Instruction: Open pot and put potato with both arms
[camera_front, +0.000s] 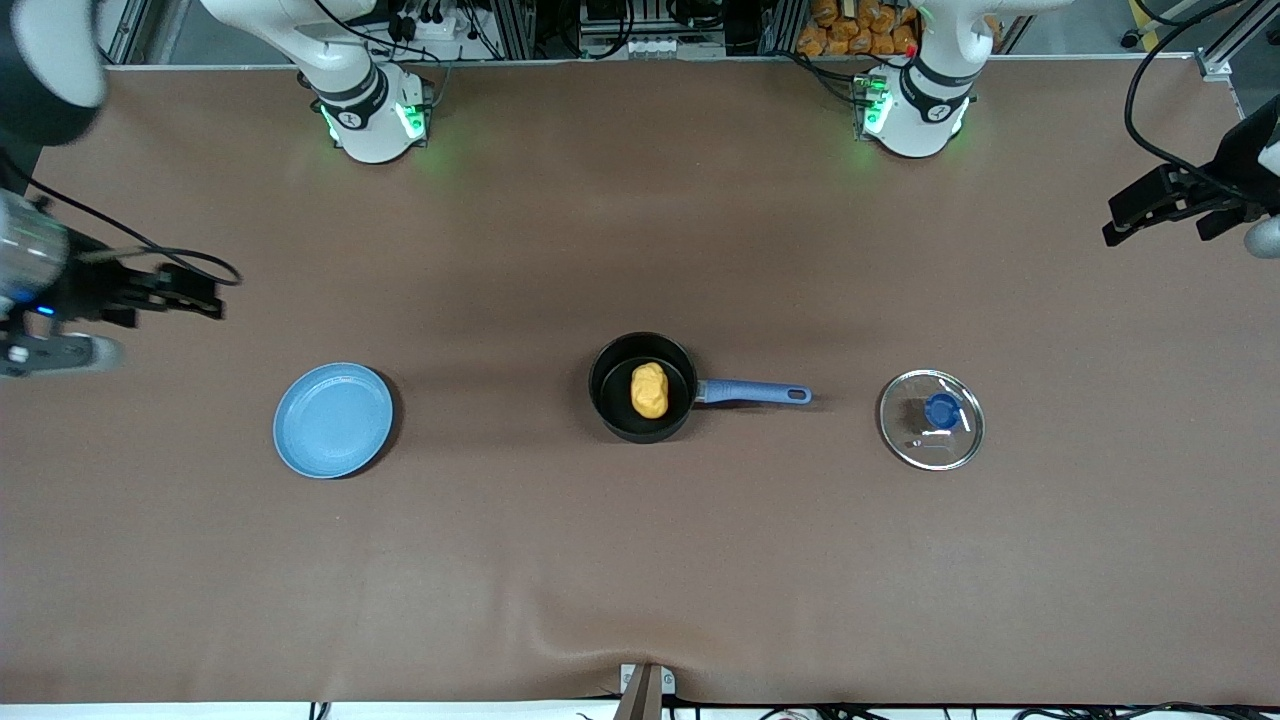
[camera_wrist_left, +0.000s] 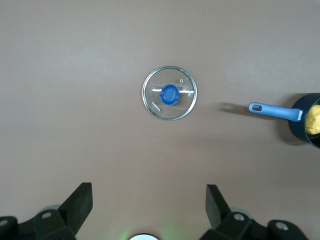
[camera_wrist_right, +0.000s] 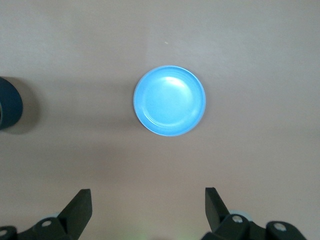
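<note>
The right hand (camera_front: 205, 297) is being held up in the air over the right arm's end of the brown tabletop (camera_front: 640, 560), its fingers (camera_wrist_right: 80, 210) spread wide apart and gripping nothing. In the right wrist view, the light-blue plate (camera_wrist_right: 169, 100) is being shown below that hand, lying flat and bare. In the front view the same plate (camera_front: 333, 420) is being seen well apart from the pot (camera_front: 643, 387), toward the right arm's end.

The pot is being kept uncovered at the middle of the tabletop, with its blue handle (camera_front: 753, 393) pointing toward the left arm's end. The potato (camera_front: 649, 390) is being held inside the pot, resting on its black base.

The glass lid (camera_front: 932, 420) with its blue knob (camera_front: 941, 409) is lying on the tabletop, apart from the handle's tip, toward the left arm's end.

The left hand (camera_front: 1135, 215) is being held up over the left arm's end of the tabletop, its fingers (camera_wrist_left: 80, 207) spread wide and empty; the lid (camera_wrist_left: 169, 93) is being shown below it in the left wrist view.
</note>
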